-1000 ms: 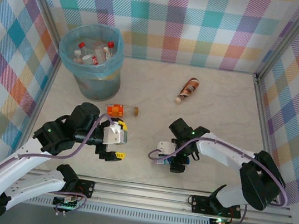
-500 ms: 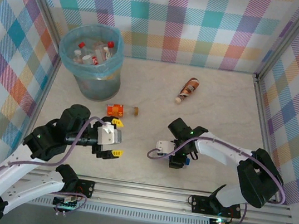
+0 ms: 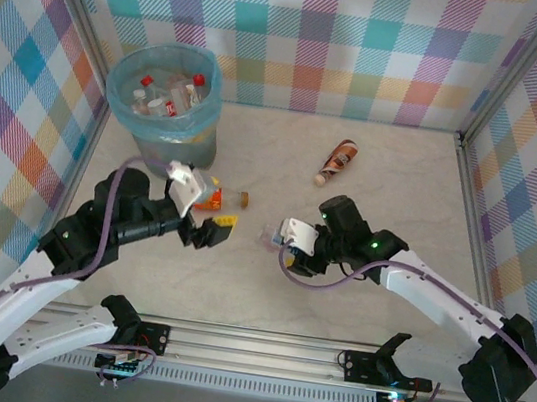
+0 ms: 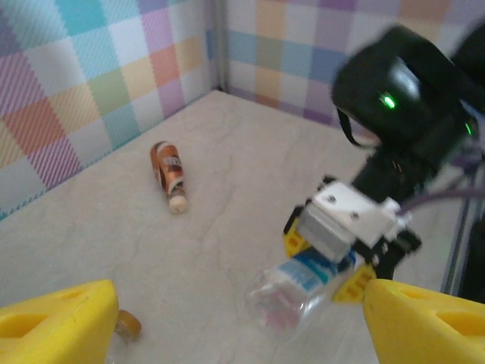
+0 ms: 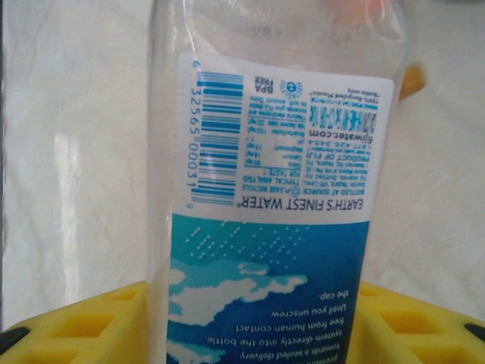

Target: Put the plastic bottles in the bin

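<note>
The bin (image 3: 201,128) stands at the back left with several plastic bottles (image 3: 168,95) inside. My right gripper (image 3: 287,247) (image 5: 265,326) is shut on a clear bottle with a blue label (image 3: 273,234) (image 5: 273,189) (image 4: 311,280), held above mid-table. Its yellow fingers (image 5: 83,322) press both sides of the label. My left gripper (image 3: 216,210) (image 4: 241,297) is open, beside an orange-labelled bottle (image 3: 213,196) lying in front of the bin; that bottle's brown cap (image 4: 125,324) shows by the left finger. A brown bottle (image 3: 338,159) (image 4: 168,171) lies at the back centre.
Checked walls enclose the table (image 3: 398,210) on the left, back and right. A metal rail (image 3: 326,356) runs along the near edge. The right half of the table has free room.
My right gripper closed on the blue-labelled bottle and lifted it up and left. My left arm swung away from the near edge toward the orange-labelled bottle.
</note>
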### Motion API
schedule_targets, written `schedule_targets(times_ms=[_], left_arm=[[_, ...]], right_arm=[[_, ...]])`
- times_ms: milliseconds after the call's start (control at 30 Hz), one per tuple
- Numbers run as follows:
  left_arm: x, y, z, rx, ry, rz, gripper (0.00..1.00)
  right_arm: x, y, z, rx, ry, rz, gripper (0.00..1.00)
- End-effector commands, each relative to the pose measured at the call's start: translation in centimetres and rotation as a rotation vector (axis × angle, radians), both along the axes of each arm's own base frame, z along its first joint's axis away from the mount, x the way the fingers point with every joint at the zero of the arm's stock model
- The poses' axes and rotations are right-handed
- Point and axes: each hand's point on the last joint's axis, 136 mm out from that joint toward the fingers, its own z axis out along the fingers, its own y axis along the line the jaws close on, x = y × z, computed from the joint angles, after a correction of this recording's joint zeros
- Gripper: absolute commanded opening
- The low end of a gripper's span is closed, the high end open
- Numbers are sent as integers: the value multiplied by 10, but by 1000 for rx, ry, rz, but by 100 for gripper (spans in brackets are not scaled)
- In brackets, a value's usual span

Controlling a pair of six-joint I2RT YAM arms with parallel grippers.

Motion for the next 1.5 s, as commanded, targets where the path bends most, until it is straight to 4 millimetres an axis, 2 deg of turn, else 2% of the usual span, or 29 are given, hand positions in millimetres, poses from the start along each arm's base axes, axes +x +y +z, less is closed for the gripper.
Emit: schedule_targets(times_ms=[0, 67, 167, 267, 433, 567, 767, 1033, 1200, 1367, 1467], left_arm=[[25, 1, 23, -195, 202, 194, 83], [38, -2, 17, -241, 312, 266, 82], [49, -11, 7, -282, 455, 330, 82], [56, -22, 0, -307, 541, 343, 82], [70, -26, -16, -322, 611, 394, 80], [75, -27, -27, -328, 657, 408, 76], [77, -34, -32, -374, 709, 379, 68], [75, -42, -39, -358, 750, 351, 69], [75, -41, -39, -349, 745, 350, 58], [81, -31, -33, -363, 710, 386, 53], [88, -18, -24, -388, 672, 426, 50]], right_arm=[[19, 25, 63, 239, -45, -69, 54], [24, 33, 85, 321, -67, -80, 54], [32, 39, 109, 394, -97, -108, 53], [43, 44, 125, 450, -118, -147, 54], [39, 57, 142, 550, -117, -110, 54], [36, 63, 143, 571, -105, -95, 54], [31, 67, 140, 573, -93, -75, 55], [32, 70, 137, 572, -83, -74, 56], [34, 72, 133, 558, -83, -76, 57], [38, 71, 134, 544, -97, -89, 65], [40, 71, 139, 551, -112, -95, 75]])
